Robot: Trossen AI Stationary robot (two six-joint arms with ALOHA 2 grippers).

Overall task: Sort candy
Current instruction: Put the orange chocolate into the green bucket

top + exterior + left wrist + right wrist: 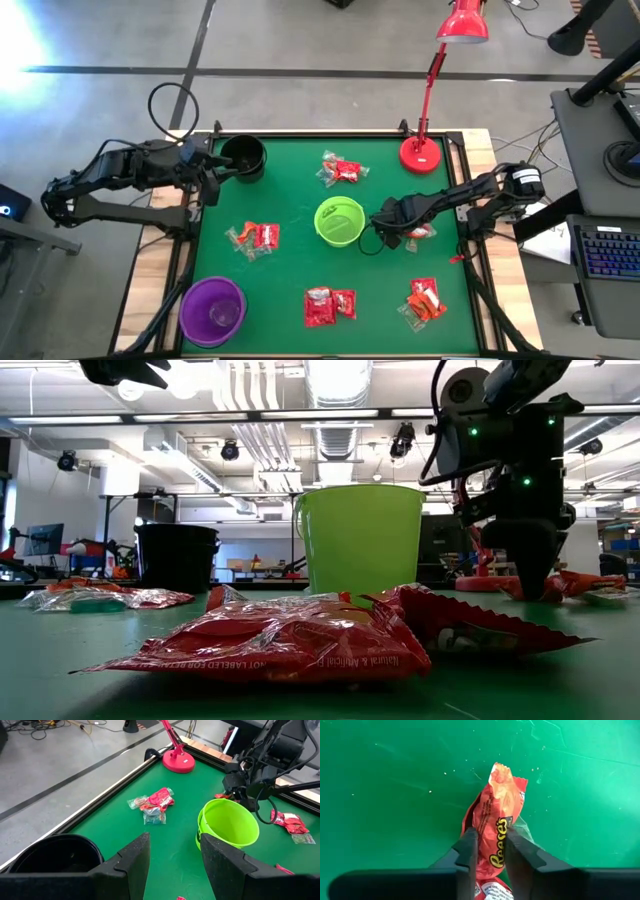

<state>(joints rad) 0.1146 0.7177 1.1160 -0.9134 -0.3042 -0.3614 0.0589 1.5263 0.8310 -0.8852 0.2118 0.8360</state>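
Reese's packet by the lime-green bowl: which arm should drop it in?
Right. The right gripper is already shut on the Reese's packet, close beside the lime-green bowl. The left gripper is open, empty, near the black bowl.

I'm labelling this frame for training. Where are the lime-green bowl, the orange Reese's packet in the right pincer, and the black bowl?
lime-green bowl (340, 221): high view, on its inside floor.
orange Reese's packet (496, 827): right wrist view, on the wrapper's middle, above the fingers.
black bowl (243, 156): high view, on its dark interior.
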